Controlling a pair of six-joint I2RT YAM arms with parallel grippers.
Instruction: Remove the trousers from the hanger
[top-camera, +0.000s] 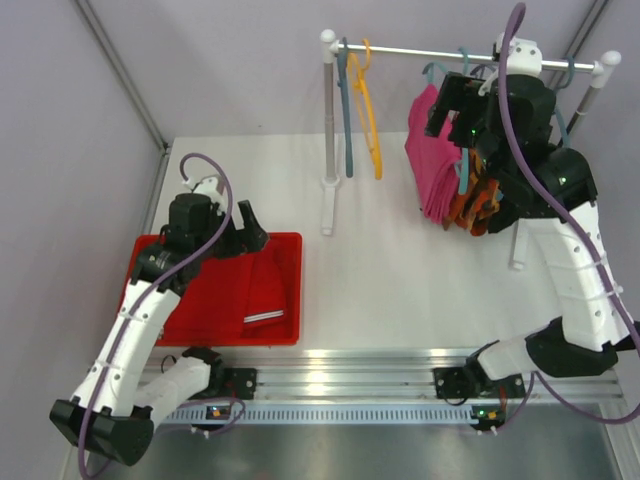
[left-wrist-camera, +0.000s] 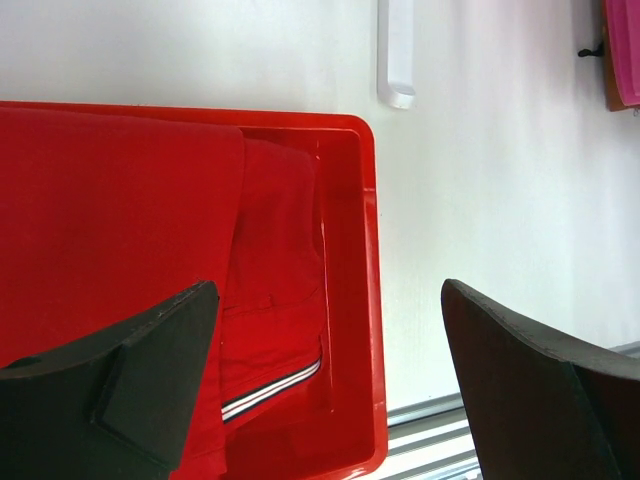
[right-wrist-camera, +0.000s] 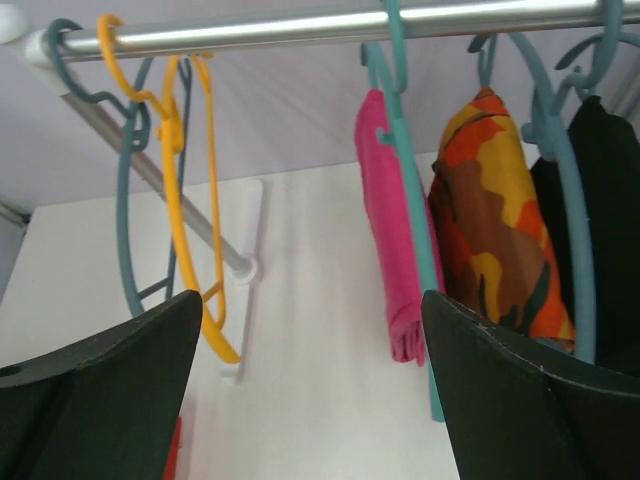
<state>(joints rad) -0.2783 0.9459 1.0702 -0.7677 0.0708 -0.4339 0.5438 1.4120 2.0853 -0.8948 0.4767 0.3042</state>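
Magenta pink trousers (top-camera: 430, 160) hang on a teal hanger on the rail (top-camera: 420, 52); they also show in the right wrist view (right-wrist-camera: 385, 220). Orange camouflage trousers (right-wrist-camera: 495, 225) and black trousers (right-wrist-camera: 610, 220) hang to their right. Red trousers (left-wrist-camera: 275, 300) with a striped waistband lie in the red bin (top-camera: 290, 290). No black-and-white patterned pair shows. My right gripper (top-camera: 447, 105) is open and empty, up near the rail by the pink pair. My left gripper (top-camera: 245, 232) is open and empty over the bin.
An empty yellow hanger (top-camera: 372, 120) and an empty blue-grey hanger (top-camera: 345, 110) hang at the rail's left end. The white rack post (top-camera: 330, 150) stands between the bin and the hanging clothes. A metal rail (top-camera: 330, 375) runs along the near edge.
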